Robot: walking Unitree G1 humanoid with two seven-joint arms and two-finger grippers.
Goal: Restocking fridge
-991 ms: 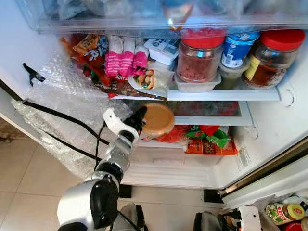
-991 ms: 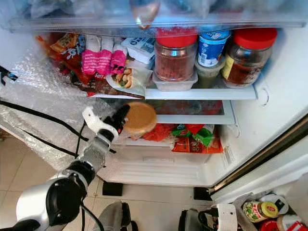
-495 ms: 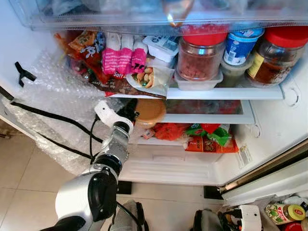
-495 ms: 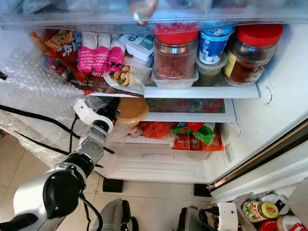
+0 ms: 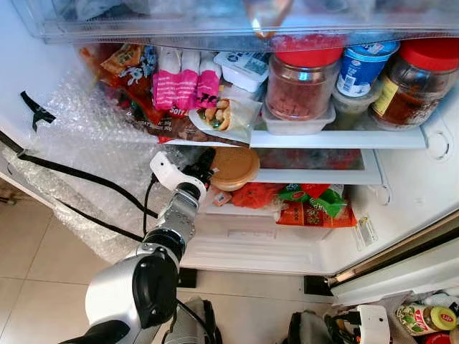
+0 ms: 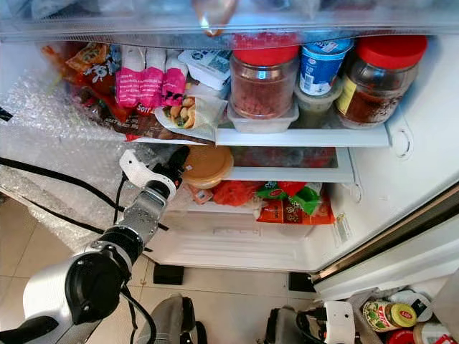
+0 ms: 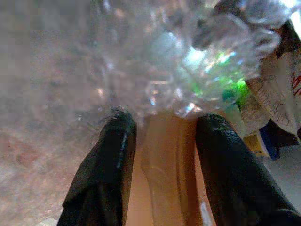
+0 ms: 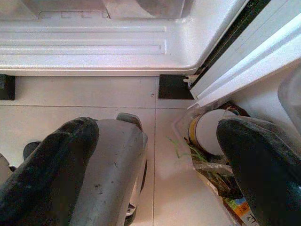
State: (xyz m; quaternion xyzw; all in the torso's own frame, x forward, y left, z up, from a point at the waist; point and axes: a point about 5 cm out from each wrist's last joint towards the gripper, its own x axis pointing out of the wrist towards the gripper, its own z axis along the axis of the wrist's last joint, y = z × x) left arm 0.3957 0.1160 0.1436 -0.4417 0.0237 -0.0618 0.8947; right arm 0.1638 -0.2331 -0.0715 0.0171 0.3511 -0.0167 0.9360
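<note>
The left tool (image 5: pixel 203 166) is clamped on a tan-lidded jar (image 5: pixel 234 167) at the front left edge of the fridge's lower shelf (image 5: pixel 315 176), not yet released, while more jars (image 5: pixel 423 316) wait in the open door's bin by the idle, spread-fingered right tool (image 8: pixel 155 155).

Bright, even light; left wrist view blurred.

Upper shelf (image 5: pixel 337 139): packed edge to edge with red-lidded jars (image 5: pixel 300 79), a blue tub (image 5: pixel 356 66) and snack packets (image 5: pixel 183 86).
Lower shelf: left hand (image 5: pixel 208 170) closed on a tan-lidded jar (image 5: pixel 234 166) at its left end, against bubble wrap (image 5: pixel 93 143); red and green packets (image 5: pixel 308 204) fill the right. Slim gap above them under the glass.
Floor (image 8: pixel 84 92) before fridge: open tile.
</note>
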